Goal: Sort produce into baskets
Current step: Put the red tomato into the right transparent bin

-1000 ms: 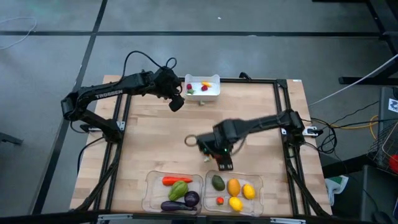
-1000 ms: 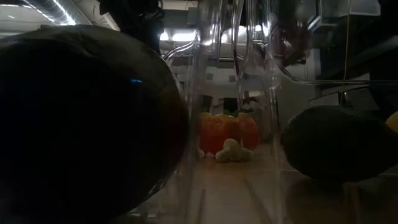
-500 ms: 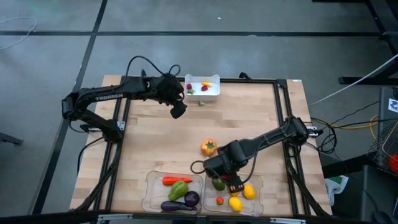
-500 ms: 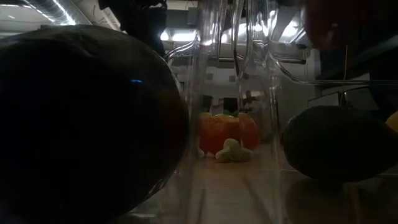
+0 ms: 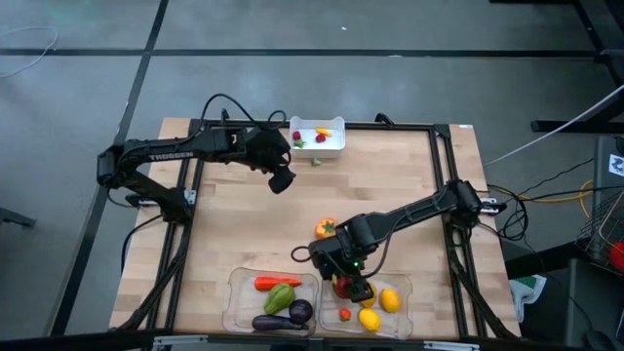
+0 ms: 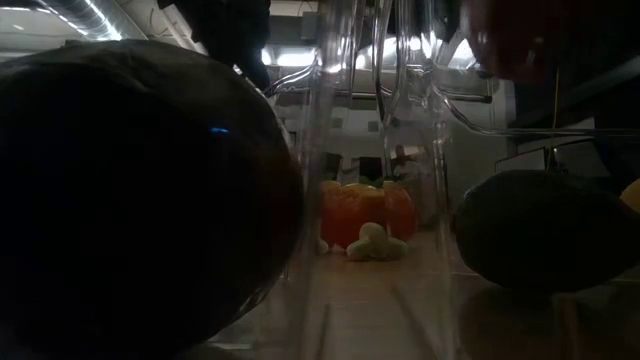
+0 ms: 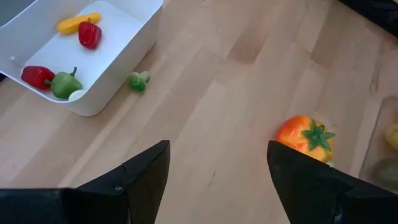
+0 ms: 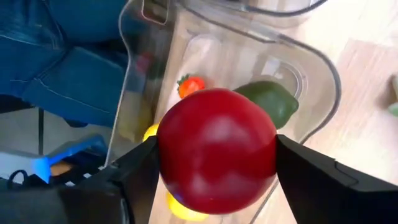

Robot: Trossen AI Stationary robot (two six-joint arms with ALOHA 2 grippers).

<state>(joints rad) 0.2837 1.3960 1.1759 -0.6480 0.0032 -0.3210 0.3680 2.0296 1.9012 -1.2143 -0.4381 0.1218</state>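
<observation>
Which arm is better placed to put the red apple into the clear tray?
The right arm. Its pincer already grips the red apple directly above the right clear tray. The left pincer is open, empty, and far off near the white bin.

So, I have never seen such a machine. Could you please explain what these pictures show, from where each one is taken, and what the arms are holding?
These are two dark robot arms at a wooden table, sorting toy produce. One camera looks straight down from above; one sits at table height, peering through the clear trays; one rides on each wrist.

The right gripper holds a red apple above the right clear tray, where lemons and a green fruit lie. The left clear tray holds a carrot and an eggplant. An orange pepper sits loose on the table. The left gripper hangs open and empty near the white bin of small pieces.
</observation>
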